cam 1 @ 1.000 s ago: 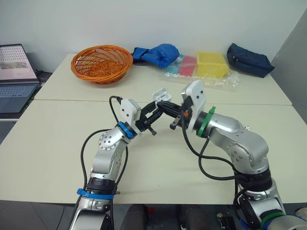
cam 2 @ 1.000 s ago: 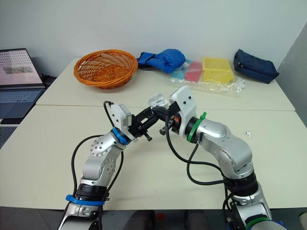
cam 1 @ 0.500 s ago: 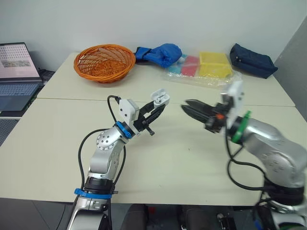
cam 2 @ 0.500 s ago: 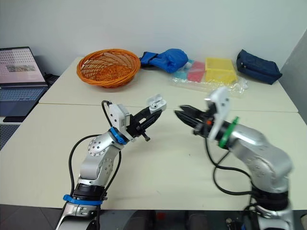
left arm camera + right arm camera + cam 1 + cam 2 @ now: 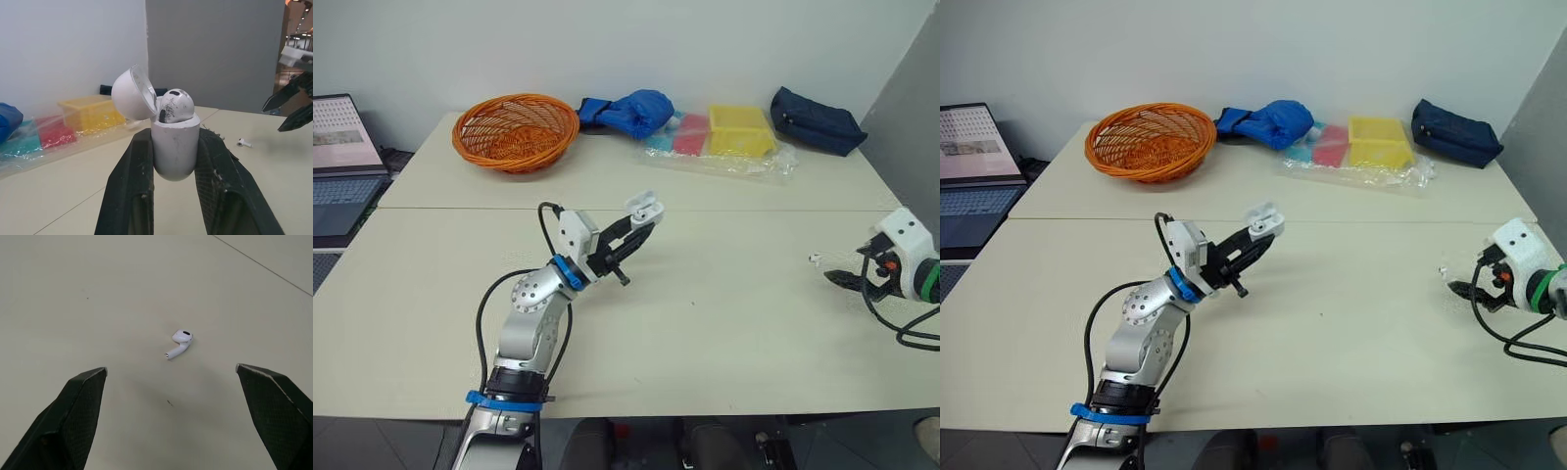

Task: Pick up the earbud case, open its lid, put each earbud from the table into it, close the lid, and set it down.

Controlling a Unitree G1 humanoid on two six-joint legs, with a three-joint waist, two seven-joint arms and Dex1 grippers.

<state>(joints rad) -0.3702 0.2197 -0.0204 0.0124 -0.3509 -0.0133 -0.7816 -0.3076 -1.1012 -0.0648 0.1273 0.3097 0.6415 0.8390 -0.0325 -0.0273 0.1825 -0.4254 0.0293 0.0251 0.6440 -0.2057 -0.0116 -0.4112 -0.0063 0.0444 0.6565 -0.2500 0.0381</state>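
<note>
Right gripper (image 5: pixel 840 279) spread wide near right edge of surface (image 5: pixel 724 323); earbud (image 5: pixel 179 343) lies flat just ahead, centred between fingers. Left gripper (image 5: pixel 634 230) clenched on earbud case (image 5: pixel 175 147), lid (image 5: pixel 129 93) open, above mid-surface.

Earbud case (image 5: pixel 174 147): smooth glossy white plastic. Seated earbud (image 5: pixel 174 105): glossy white plastic with dark speckled marks. Loose earbud (image 5: pixel 179 342): glossy white plastic. Left fingers (image 5: pixel 128 196): matt black, scuffed with pale flecks. Right fingers (image 5: pixel 73 416): matt black, finely textured. Worktop (image 5: pixel 724 323): smooth matt cream. Basket (image 5: pixel 515 129): woven orange wicker. Pouch (image 5: pixel 818 119): navy cloth. Bag (image 5: pixel 759 166): clear crinkled plastic film.
</note>
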